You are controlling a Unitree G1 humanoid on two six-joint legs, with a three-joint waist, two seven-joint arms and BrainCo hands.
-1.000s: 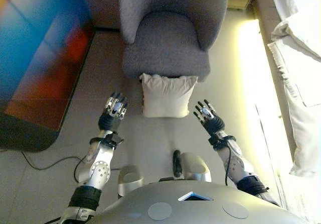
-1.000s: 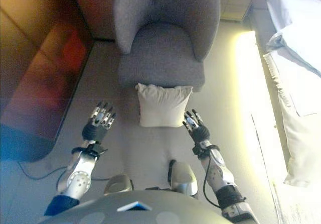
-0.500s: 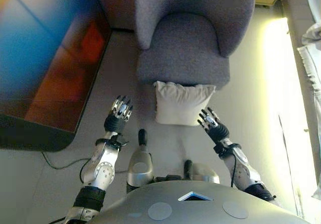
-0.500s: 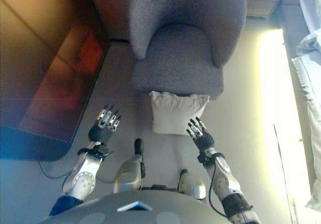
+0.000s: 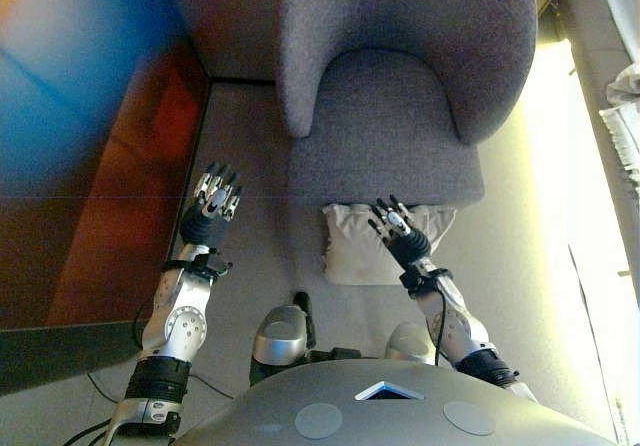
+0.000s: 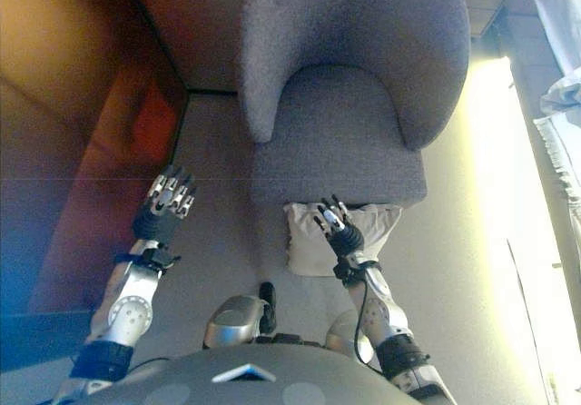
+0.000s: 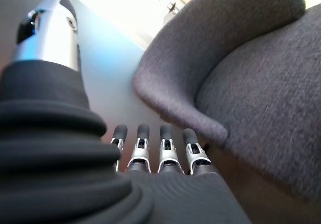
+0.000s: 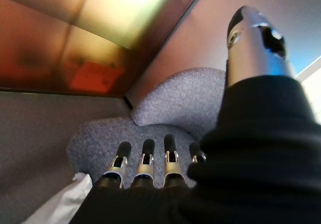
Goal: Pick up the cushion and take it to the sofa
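Left eye view: cushion (image 5: 375, 246) on the floor, propped against the near edge of the sofa (image 5: 390, 116), long axis running left to right, broad face tilted up toward the camera. Right hand (image 5: 392, 228) poised over the cushion's upper face, fingers straight and spread, gripping nothing. Left hand (image 5: 212, 206) well apart to the left, over bare floor, fingers straight, also empty. Probably both palms held wide to close in on the cushion's two ends.

Right eye view: same layout; right hand over the cushion's middle, contact impossible to tell.

Left wrist view: straight fingers (image 7: 168, 151) aimed at the sofa's arm; no cushion in sight.

Right wrist view: straight fingers (image 8: 145, 166) above a white cushion corner (image 8: 65, 204), seat beyond.
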